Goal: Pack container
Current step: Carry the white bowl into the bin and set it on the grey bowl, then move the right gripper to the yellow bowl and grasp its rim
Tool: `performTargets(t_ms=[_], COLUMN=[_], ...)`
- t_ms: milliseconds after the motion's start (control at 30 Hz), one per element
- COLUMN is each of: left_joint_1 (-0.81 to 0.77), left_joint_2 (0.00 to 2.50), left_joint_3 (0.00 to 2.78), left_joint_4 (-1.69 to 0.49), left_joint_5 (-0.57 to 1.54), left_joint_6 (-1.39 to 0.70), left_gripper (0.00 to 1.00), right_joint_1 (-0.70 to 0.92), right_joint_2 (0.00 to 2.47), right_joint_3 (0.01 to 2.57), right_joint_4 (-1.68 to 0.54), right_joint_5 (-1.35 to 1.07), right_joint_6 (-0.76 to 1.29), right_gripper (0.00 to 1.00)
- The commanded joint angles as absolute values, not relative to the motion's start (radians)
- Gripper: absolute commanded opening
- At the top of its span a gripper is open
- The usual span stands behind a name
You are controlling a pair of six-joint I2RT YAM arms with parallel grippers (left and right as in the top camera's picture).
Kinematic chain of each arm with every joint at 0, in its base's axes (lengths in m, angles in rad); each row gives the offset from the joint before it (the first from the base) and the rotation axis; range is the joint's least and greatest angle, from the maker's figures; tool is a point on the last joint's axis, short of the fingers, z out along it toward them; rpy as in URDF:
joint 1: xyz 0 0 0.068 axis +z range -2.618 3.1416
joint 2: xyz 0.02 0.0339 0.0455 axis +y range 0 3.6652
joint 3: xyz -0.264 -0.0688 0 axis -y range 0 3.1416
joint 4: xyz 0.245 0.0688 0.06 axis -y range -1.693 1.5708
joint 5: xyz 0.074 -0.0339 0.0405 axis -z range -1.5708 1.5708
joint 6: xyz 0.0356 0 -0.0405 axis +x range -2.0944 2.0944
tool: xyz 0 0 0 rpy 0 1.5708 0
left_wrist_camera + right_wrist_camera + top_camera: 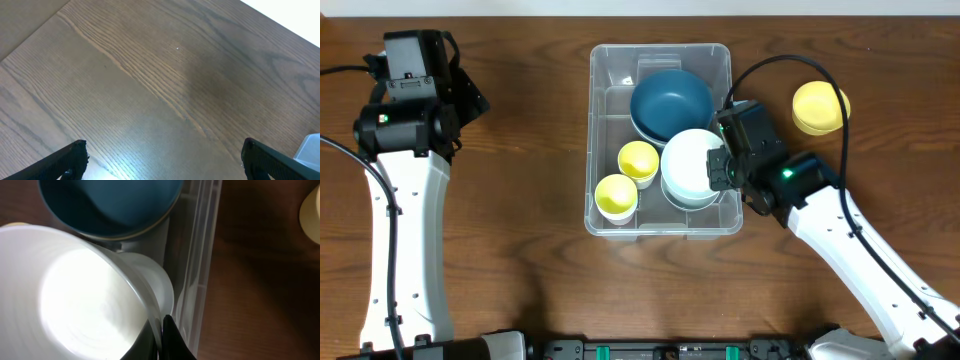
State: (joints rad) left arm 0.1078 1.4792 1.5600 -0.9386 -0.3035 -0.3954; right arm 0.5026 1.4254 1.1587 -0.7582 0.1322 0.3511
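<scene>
The clear container [608, 98] stands mid-table, its right wall [197, 255] close in the right wrist view. Inside lie a blue bowl [670, 103] [110, 205], two yellow cups [638, 160] [616, 197] and a white bowl [690, 165] [75, 300]. My right gripper [721, 166] [161, 325] is shut on the white bowl's right rim, just inside the container's wall. A second white rim shows under that bowl. Far left, my left gripper [470, 100] [163, 150] hangs open over bare wood, holding nothing.
A yellow bowl [818, 107] [312, 210] sits upright on the table right of the container, beside my right arm. A corner of the container [310, 147] peeks into the left wrist view at the lower right. The table top is brown wood.
</scene>
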Motion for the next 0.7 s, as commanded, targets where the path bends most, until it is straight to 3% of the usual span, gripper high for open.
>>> performTargets(t_ms=[0, 33, 200, 467, 667], left_joint_1=[0.112, 0.112, 0.112, 0.112, 0.112], left_joint_2=[1.478, 1.478, 1.478, 1.478, 1.478], left_joint_3=[1.577, 1.577, 1.577, 1.577, 1.577], left_joint_4=[-0.942, -0.942, -0.942, -0.941, -0.942], left_joint_5=[-0.324, -0.324, -0.324, -0.324, -0.324], left_joint_6=[-0.401, -0.401, -0.401, -0.401, -0.401], left_gripper=[0.98, 0.98, 0.98, 0.98, 0.98], right_joint_1=[0.512, 0.512, 0.512, 0.502, 0.407], right_joint_2=[1.432, 1.432, 1.431, 1.412, 1.344], right_joint_3=[1.185, 1.185, 1.185, 1.193, 1.221], right_joint_4=[-0.759, -0.759, -0.749, -0.733, -0.753], right_joint_5=[0.146, 0.142, 0.128, 0.150, 0.210], right_joint_6=[0.339, 0.339, 0.339, 0.340, 0.390], right_gripper=[0.15, 0.27, 0.42, 0.43, 0.41])
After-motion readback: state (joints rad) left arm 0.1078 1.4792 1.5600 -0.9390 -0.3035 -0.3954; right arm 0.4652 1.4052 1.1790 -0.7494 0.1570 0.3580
